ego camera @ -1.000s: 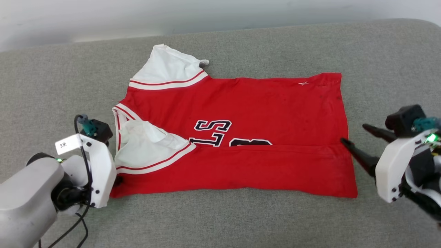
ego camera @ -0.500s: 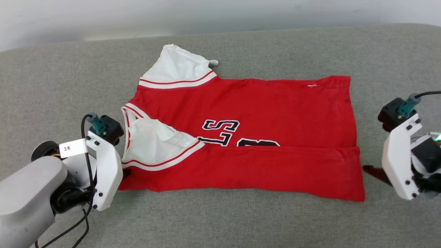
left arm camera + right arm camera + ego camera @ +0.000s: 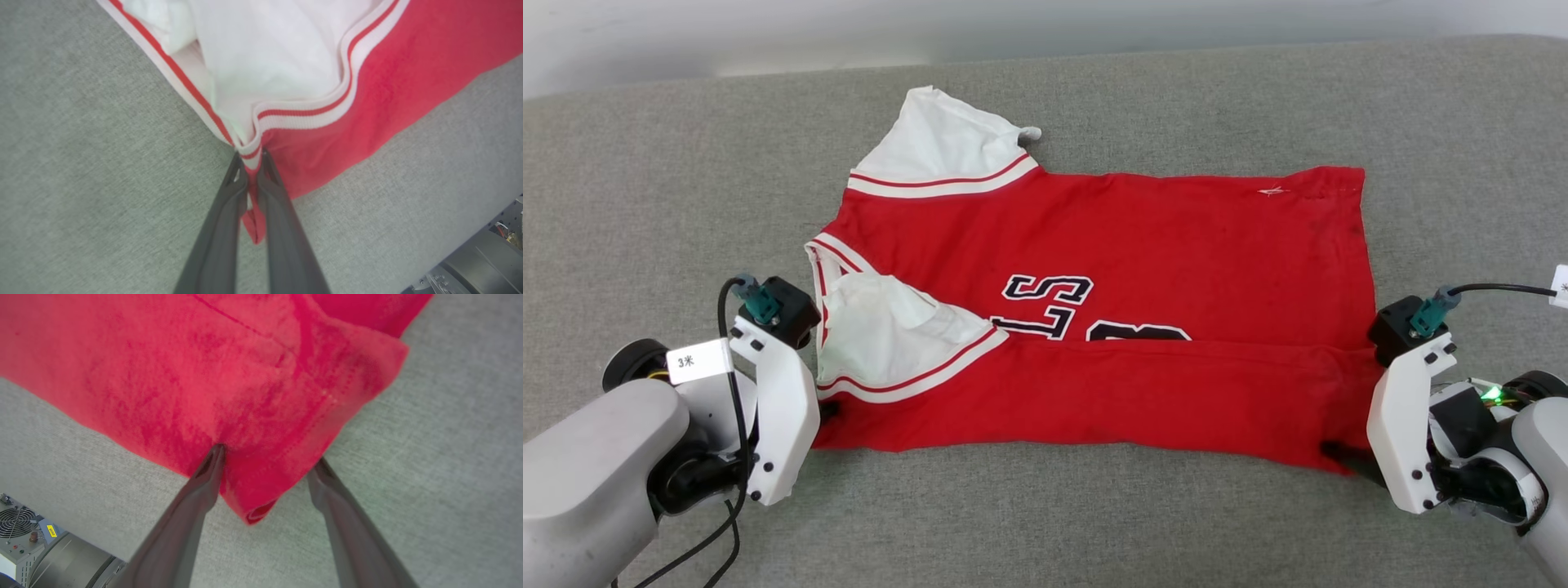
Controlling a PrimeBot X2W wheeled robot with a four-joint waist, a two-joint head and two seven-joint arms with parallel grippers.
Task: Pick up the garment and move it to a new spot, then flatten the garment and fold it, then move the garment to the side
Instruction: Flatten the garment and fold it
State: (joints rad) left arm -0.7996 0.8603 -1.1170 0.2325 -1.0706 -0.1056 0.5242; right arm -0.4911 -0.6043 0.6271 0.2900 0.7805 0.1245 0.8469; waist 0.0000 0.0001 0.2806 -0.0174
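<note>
**Garment part-folded on couch surface; one end gripped, other end straddled**

The garment (image 3: 1094, 245) lies flat across the middle of the grey upholstered surface (image 3: 1045, 523), collar end towards the robot's left, hem towards its right; the near long edge is turned over towards the centre, covering the lower part of the black lettering (image 3: 1045, 306); the near white sleeve (image 3: 898, 335) rests on top of the red body, the far sleeve (image 3: 939, 143) spread beyond it.

The left gripper (image 3: 250, 157) is pressed together on the near collar-end corner, pinching the striped trim and the red fabric beneath it; the right gripper (image 3: 269, 454) stands spread, one finger on the cloth and one just beside it, the near hem corner lying loose between them, not yet clamped.

Judgement: the two arms are stationed at opposite ends of the near folded edge so the cloth can be raised evenly; lifting now, with one end only secured, would likely drag the fold askew.

The head view gives the overall lay and both arms' stations; the wrist views settle the grips, namely fabric nipped on the left and a rolled, unheld hem corner on the right.
</note>
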